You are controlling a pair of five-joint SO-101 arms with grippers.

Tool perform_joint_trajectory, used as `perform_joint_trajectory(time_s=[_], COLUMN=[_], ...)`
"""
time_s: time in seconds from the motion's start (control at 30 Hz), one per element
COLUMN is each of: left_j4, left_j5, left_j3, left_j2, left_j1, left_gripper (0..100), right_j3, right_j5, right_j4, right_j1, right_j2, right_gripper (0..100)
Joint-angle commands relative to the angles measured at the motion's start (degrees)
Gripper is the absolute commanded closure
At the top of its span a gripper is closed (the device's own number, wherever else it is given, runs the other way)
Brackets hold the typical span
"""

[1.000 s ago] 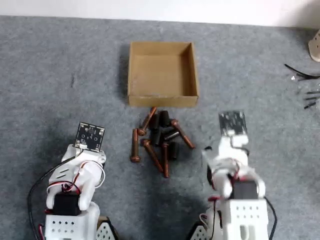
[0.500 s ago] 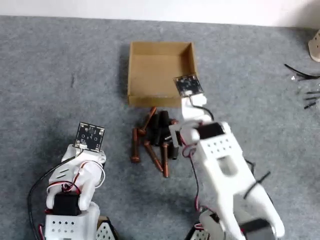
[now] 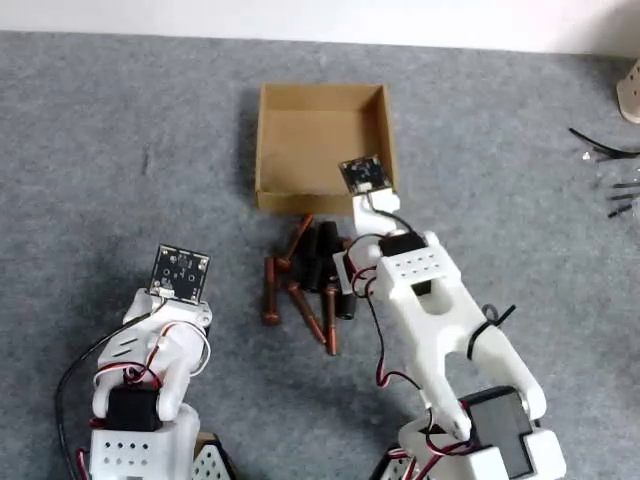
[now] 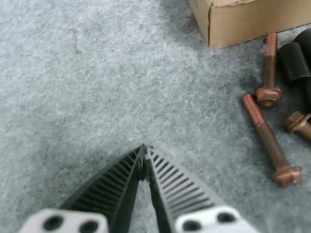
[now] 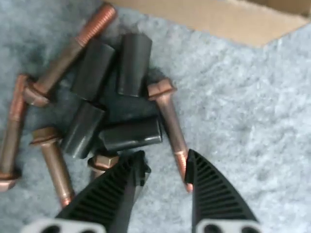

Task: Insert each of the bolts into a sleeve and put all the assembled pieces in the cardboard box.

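Several copper bolts (image 3: 300, 300) and black sleeves (image 3: 325, 260) lie mixed in a pile just in front of the cardboard box (image 3: 322, 200), which has nothing in it. My right arm (image 3: 420, 290) stretches over the pile's right side. My right gripper (image 5: 165, 170) is open just above the carpet, with the threaded end of one bolt (image 5: 170, 119) between its fingers and a sleeve (image 5: 131, 136) close by. My left gripper (image 4: 145, 158) is shut on nothing, low over bare carpet to the left of the pile, with three bolts (image 4: 269, 141) off to its right.
The table is covered in grey carpet. Thin black pieces (image 3: 610, 160) and a pale object (image 3: 630, 92) lie at the far right edge. The box corner (image 4: 233, 24) shows in the left wrist view. Open carpet lies left and right of the pile.
My right arm has swung forward and left from its folded pose by the near edge, out over the pile. The left arm and the parts have not moved.
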Motion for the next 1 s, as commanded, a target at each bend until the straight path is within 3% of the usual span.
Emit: perform_joint_trajectory(time_s=[0.0,0.4,0.63,0.97], left_j4=[-1.14,-1.14,-1.14,-1.14], left_j5=[0.18,0.18,0.18,0.18], left_j3=[-0.75,-0.75,-0.75,-0.75], left_j2=[-0.57,-0.57,-0.57,-0.57], left_j1=[-0.57,-0.57,-0.57,-0.57], left_gripper=[99,99,99,99], right_j3=[-2.42,-2.33,-2.77,-2.77], right_j5=[-5.1,-11.25,-11.69,-9.58], right_j4=[-1.36,1.27,6.99,6.9], right_j1=[-1.54,-9.71,-9.36,-1.27], right_j2=[-0.22,-0.13,-0.13,-0.13], right_gripper=[87.1,87.1,87.1,87.1])
